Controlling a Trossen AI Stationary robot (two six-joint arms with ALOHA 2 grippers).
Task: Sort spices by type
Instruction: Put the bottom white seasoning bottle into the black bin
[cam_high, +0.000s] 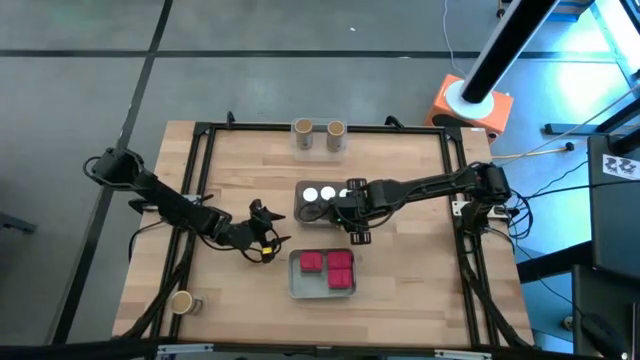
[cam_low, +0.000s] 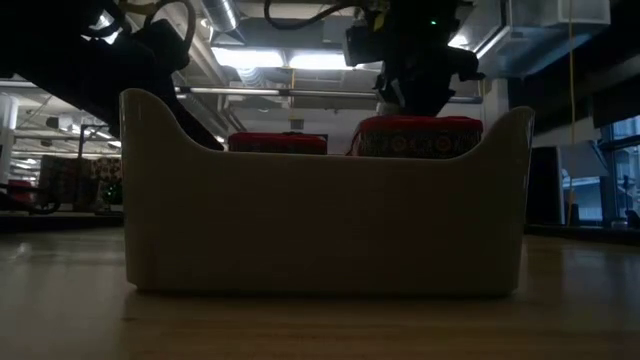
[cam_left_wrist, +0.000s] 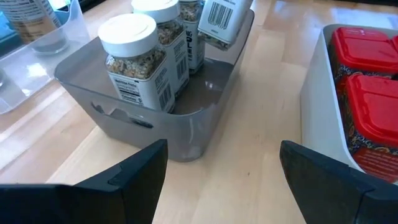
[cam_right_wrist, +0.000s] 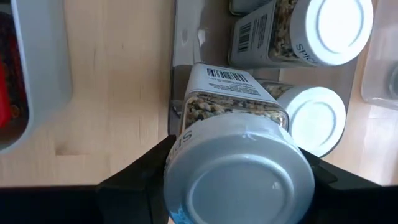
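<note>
Three jars with white round lids stand in a grey tray at the table's middle. My right gripper hovers over that tray, shut on a fourth white-lidded jar. Red-pink boxes lie in a light tray nearer the front edge. Two tan-topped cylinders stand near the far edge, and another stands at the near left corner. My left gripper is open and holds nothing, left of the red boxes, pointing toward the grey tray. My right gripper pinches the jar between its two fingers at the white lid, one finger on each side of it. The jar is tilted and being set down in the grey tray, its barcode end toward the tray floor.
A clear tray holds the tan cylinders beyond the grey one. A strip of bare wood lies between the grey tray and the light tray. A black frame runs around the table's edges.
</note>
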